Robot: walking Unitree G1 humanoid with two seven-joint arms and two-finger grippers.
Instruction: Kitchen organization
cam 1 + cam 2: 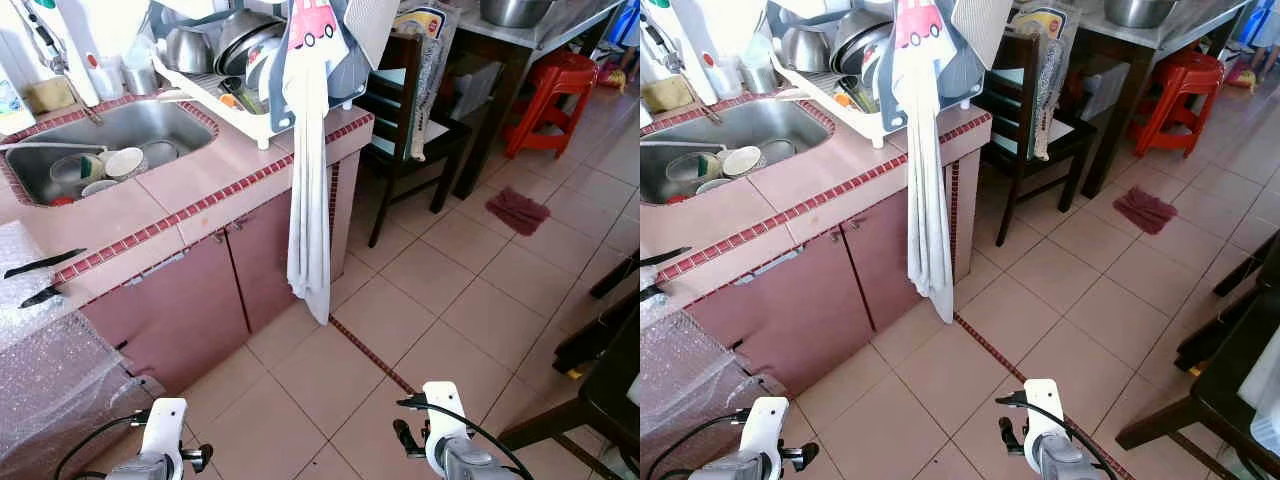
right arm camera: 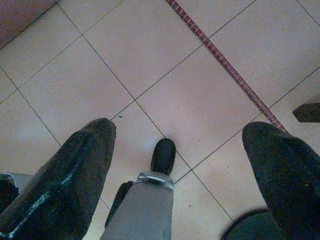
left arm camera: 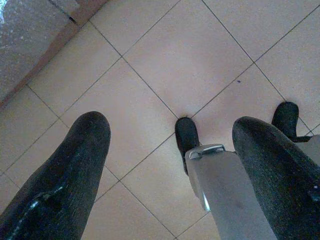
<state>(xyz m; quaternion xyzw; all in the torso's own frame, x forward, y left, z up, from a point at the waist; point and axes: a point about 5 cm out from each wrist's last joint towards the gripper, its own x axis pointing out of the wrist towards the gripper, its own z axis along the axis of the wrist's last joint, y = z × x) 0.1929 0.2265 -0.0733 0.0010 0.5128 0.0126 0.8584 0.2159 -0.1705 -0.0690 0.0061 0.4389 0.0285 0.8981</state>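
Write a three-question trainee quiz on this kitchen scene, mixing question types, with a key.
1. True or false: the long white towel hangs from the counter's corner down in front of the pink cabinet.
2. Multiple choice: where do the cups and bowls sit? A) on the floor B) in the steel sink C) on the dark chair
3. Fill in: the stool standing by the table at the far right is coloured ____.

Key: 1 true. 2 B. 3 red.

Both arms are moving over the tiled floor, left gripper and right gripper with fingers apart.
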